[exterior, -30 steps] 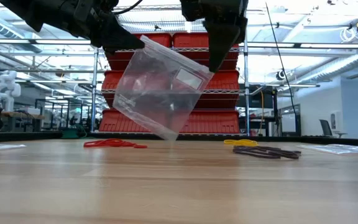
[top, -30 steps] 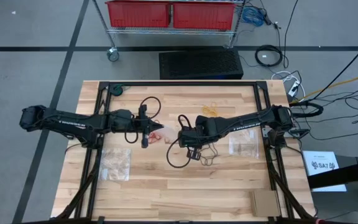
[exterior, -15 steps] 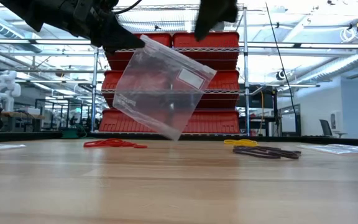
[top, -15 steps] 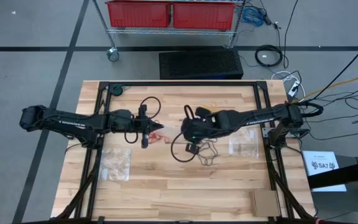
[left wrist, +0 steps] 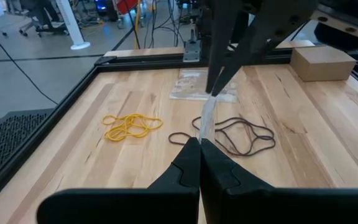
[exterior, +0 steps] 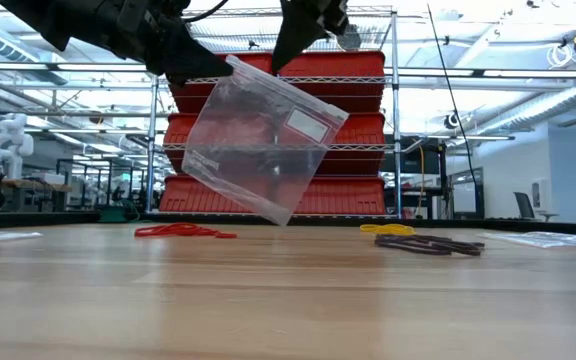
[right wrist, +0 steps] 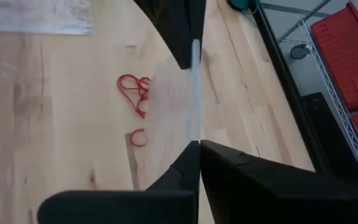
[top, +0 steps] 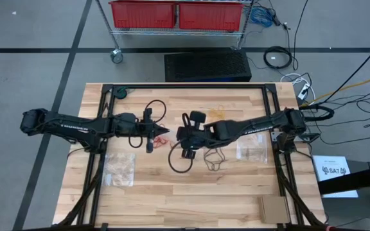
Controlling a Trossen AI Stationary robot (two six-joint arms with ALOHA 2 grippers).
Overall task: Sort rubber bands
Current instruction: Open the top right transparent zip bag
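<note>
While aloft, clear bag [exterior: 260, 150] seemingly empty

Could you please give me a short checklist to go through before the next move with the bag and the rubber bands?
1. Left pincer shut on the clear bag's upper corner: ok.
2. Right pincer shut on the bag's top edge: ok, the film runs between its fingers in the right wrist view.
3. Bag lifted off the table: ok, it hangs tilted above the wood.
4. Bag mouth pulled open: cannot tell.
5. Red rubber bands, yellow rubber bands and black rubber bands lying in separate heaps: ok.
6. Bag's contents: cannot tell.
</note>
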